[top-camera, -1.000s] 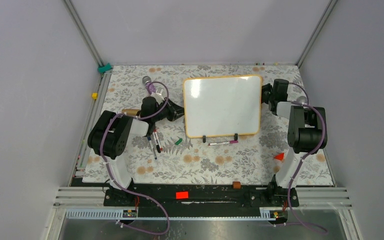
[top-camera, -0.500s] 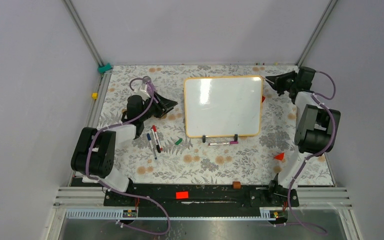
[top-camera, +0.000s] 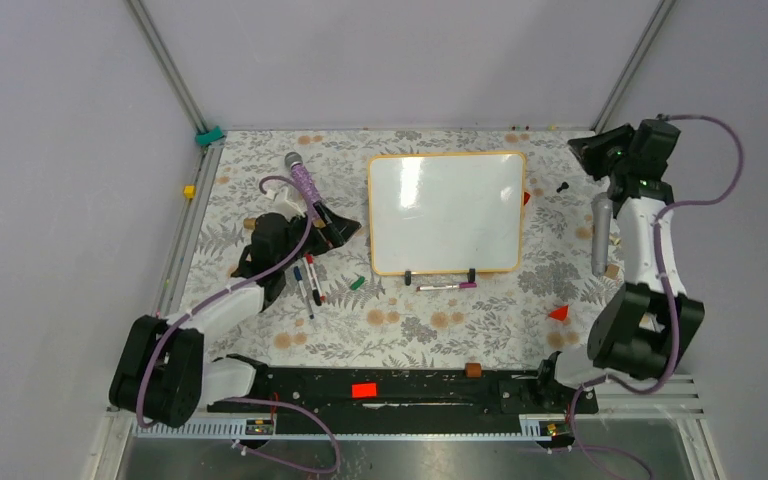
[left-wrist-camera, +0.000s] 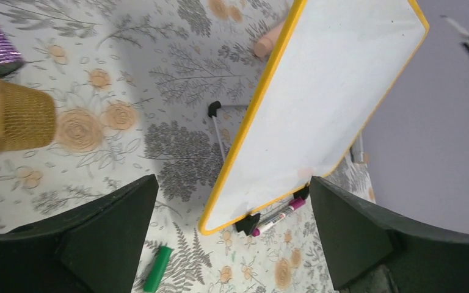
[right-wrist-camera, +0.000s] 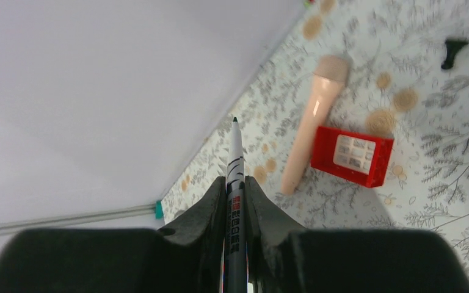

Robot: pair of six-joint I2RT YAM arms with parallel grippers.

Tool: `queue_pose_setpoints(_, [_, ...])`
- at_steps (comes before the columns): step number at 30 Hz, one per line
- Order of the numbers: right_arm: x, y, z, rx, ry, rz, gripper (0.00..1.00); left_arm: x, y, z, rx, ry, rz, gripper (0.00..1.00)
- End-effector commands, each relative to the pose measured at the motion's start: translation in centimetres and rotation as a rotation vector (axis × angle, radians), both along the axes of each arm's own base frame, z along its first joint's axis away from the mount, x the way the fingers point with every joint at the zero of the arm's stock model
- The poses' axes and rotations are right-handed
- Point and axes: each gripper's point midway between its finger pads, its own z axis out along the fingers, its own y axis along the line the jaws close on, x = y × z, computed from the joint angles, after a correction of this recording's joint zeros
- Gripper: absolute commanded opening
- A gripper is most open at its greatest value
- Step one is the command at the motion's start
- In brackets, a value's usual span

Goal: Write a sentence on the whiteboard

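Observation:
The whiteboard [top-camera: 445, 212] stands on two black feet in the middle of the floral mat, its face plain white with no sentence in view. My left gripper [top-camera: 345, 228] sits just left of the board's left edge. In the left wrist view the left gripper [left-wrist-camera: 232, 244] is open and empty, with the whiteboard [left-wrist-camera: 336, 104] beyond it. My right gripper [top-camera: 594, 150] is raised at the back right corner, off the board. In the right wrist view the right gripper [right-wrist-camera: 236, 183] is shut on a marker [right-wrist-camera: 235, 152] whose tip is bare and points at the wall.
A purple marker [top-camera: 447, 286] lies before the board's feet, a green cap [top-camera: 357, 283] left of it, and three markers [top-camera: 308, 285] under my left arm. A purple microphone [top-camera: 300, 175], a grey microphone [top-camera: 598, 235], a pink microphone [right-wrist-camera: 314, 122] and a red brick [right-wrist-camera: 352, 155] surround the board.
My left gripper has opened, and that arm has drawn back towards the near left. My right arm has lifted away from the board's right edge to the back right corner, still holding the marker.

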Motion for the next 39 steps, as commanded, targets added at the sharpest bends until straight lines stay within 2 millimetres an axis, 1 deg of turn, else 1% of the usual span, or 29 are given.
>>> queue_pose_setpoints(1, [-3.7, 0.1, 3.8, -0.186, -0.047, -0.027, 0.00, -0.6, 2.3, 0.2, 0.111, -0.088, 0.100, 0.99])
queue_pose_setpoints(3, [-4.9, 1.3, 4.8, -0.242, -0.051, -0.009, 0.00, -1.3, 2.5, 0.1, 0.128, -0.110, 0.121, 0.99])
queue_pose_setpoints(4, [-5.4, 2.6, 5.1, -0.270, -0.051, 0.016, 0.00, -1.7, 2.3, 0.1, 0.139, -0.128, 0.111, 0.99])
queue_pose_setpoints(7, [-6.9, 5.9, 5.9, -0.346, -0.054, 0.086, 0.00, -2.5, 2.3, -0.4, 0.180, -0.144, 0.096, 0.99])
queue_pose_setpoints(9, [-7.9, 8.0, 6.2, -0.402, -0.055, 0.133, 0.00, -2.7, 2.8, -0.8, 0.206, -0.129, 0.111, 0.99])
queue_pose_setpoints(10, [-8.6, 9.5, 6.4, -0.437, -0.055, 0.162, 0.00, -2.7, 3.2, -1.0, 0.221, -0.116, 0.128, 0.99])
queue_pose_setpoints(13, [-10.2, 12.2, 6.6, -0.548, -0.038, 0.211, 0.00, -2.6, 4.5, -1.0, 0.262, -0.098, 0.189, 0.99])
queue_pose_setpoints(15, [-11.0, 14.0, 6.8, -0.605, -0.037, 0.249, 0.00, -2.8, 5.1, -0.6, 0.264, -0.123, 0.219, 0.99])
queue_pose_setpoints(18, [-12.2, 15.1, 7.4, -0.746, -0.007, 0.226, 0.00, -3.2, 5.8, 1.0, 0.227, -0.253, 0.251, 0.99])
queue_pose_setpoints(19, [-12.6, 15.0, 7.8, -0.807, 0.008, 0.197, 0.00, -3.5, 5.8, 1.3, 0.212, -0.304, 0.250, 0.99])
queue_pose_setpoints(21, [-13.0, 15.2, 8.4, -0.907, 0.031, 0.134, 0.00, -4.2, 5.8, 1.3, 0.206, -0.369, 0.234, 0.99])
queue_pose_setpoints(22, [-13.6, 15.6, 8.5, -0.962, 0.054, 0.127, 0.00, -4.4, 5.7, 1.3, 0.211, -0.383, 0.218, 0.99])
queue_pose_setpoints(24, [-13.9, 16.4, 8.5, -1.044, 0.086, 0.130, 0.00, -4.8, 5.0, 1.2, 0.230, -0.399, 0.160, 0.99])
queue_pose_setpoints(26, [-14.0, 17.5, 8.2, -1.064, 0.106, 0.157, 0.00, -4.9, 3.9, 1.2, 0.233, -0.402, 0.094, 0.99])
queue_pose_setpoints(27, [-14.0, 18.4, 8.0, -1.056, 0.102, 0.201, 0.00, -5.0, 3.3, 1.3, 0.230, -0.410, 0.060, 0.99])
queue_pose_setpoints(28, [-14.0, 19.5, 7.7, -1.044, 0.085, 0.271, 0.00, -5.3, 2.7, 1.3, 0.225, -0.422, 0.017, 0.99])
queue_pose_setpoints(30, [-14.3, 22.5, 7.2, -1.005, 0.007, 0.454, 0.00, -5.7, 1.5, 1.3, 0.217, -0.439, -0.056, 0.97])
queue_pose_setpoints(32, [-15.0, 24.6, 7.1, -0.959, -0.077, 0.582, 0.00, -6.0, 0.8, 1.3, 0.212, -0.453, -0.098, 0.96])
queue_pose_setpoints(35, [-15.8, 25.8, 7.6, -0.898, -0.148, 0.638, 0.00, -6.1, 0.6, 0.9, 0.221, -0.452, -0.113, 0.96])
queue_pose_setpoints(39, [-15.5, 26.8, 7.3, -0.865, -0.158, 0.662, 0.00, -6.1, 0.2, 0.2, 0.224, -0.444, -0.135, 0.96])
